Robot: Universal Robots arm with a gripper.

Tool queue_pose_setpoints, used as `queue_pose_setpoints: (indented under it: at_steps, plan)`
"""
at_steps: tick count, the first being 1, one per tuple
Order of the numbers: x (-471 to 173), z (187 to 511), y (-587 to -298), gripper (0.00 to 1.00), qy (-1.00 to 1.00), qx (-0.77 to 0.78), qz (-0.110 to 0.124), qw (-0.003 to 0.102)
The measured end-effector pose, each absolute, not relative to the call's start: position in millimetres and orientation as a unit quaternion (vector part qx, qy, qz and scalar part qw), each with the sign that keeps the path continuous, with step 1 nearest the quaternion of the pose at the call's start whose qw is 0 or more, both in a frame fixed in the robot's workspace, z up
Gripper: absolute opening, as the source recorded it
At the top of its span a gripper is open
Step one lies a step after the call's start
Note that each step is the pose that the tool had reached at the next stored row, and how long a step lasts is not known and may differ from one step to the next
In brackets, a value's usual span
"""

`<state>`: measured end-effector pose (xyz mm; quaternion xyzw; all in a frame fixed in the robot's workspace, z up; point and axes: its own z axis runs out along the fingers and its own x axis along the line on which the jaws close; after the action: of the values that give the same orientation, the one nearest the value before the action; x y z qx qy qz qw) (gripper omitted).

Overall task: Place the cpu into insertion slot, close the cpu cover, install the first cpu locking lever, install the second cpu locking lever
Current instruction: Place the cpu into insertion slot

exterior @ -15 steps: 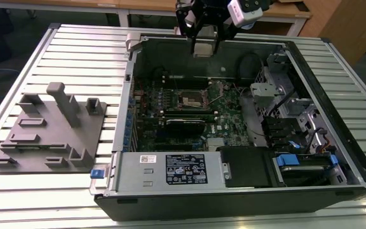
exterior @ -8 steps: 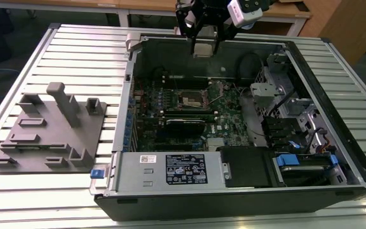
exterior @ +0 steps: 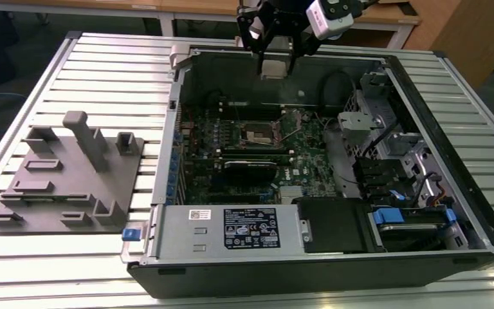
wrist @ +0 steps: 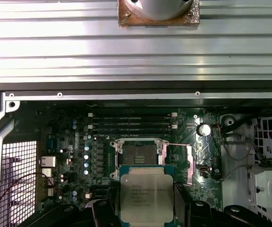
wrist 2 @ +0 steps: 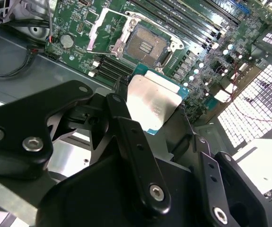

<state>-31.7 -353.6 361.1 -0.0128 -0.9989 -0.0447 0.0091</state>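
Observation:
My gripper (exterior: 274, 64) hangs above the far wall of the open computer case (exterior: 316, 264), shut on the cpu (exterior: 273, 69). In both wrist views the cpu (wrist 2: 154, 101) (wrist: 145, 194) is a flat silver-topped square with a green-blue edge, clamped between the black fingers (wrist 2: 126, 127). The insertion slot (exterior: 260, 134) (wrist 2: 147, 46) (wrist: 139, 153) lies bare on the green motherboard below and ahead of the chip, its dark gold-tinted centre uncovered. The cpu cover (wrist 2: 96, 33) stands swung open beside the socket. A thin lever wire (wrist: 178, 144) sticks out beside the socket.
A power supply box (exterior: 247, 228) fills the case's near side. Drive cages and cables (exterior: 401, 167) crowd the exterior view's right. A grey fixture with pegs (exterior: 67, 174) sits on the slatted table at the exterior view's left. Memory slots (wrist: 131, 125) run beyond the socket.

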Motion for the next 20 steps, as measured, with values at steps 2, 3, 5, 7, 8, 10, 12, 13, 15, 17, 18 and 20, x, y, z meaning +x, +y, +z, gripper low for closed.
queue_pose_setpoints:
  at_steps: [2, 3, 5, 7, 8, 10, 12, 13, 15, 17, 18, 20]
  plan:
    - [-31.7, 361.1, -353.6, 0.54, -0.999, -0.013, -0.045, 0.009]
    - [-31.7, 361.0, -353.6, 0.54, -0.999, -0.013, -0.045, 0.009]
    - [-31.7, 360.5, -353.6, 0.54, -0.999, -0.013, -0.045, 0.009]
    - [-31.7, 359.7, -353.6, 0.54, -0.999, -0.013, -0.045, 0.009]
    - [-31.7, 359.5, -353.6, 0.54, -0.999, -0.013, -0.045, 0.009]
    - [-31.7, 359.4, -353.6, 0.54, -0.999, -0.013, -0.045, 0.009]
    - [-31.7, 358.9, -353.6, 0.54, -0.999, -0.013, -0.045, 0.009]
    - [-31.7, 358.4, -353.6, 0.54, -0.999, -0.013, -0.045, 0.009]
    - [-31.7, 358.1, -353.6, 0.54, -0.999, -0.013, -0.045, 0.009]
    - [-31.7, 358.1, -353.6, 0.54, -0.999, -0.013, -0.045, 0.009]
    - [-31.7, 357.9, -353.6, 0.54, -0.999, -0.013, -0.045, 0.009]
    - [-31.7, 357.3, -353.6, 0.54, -0.999, -0.013, -0.045, 0.009]
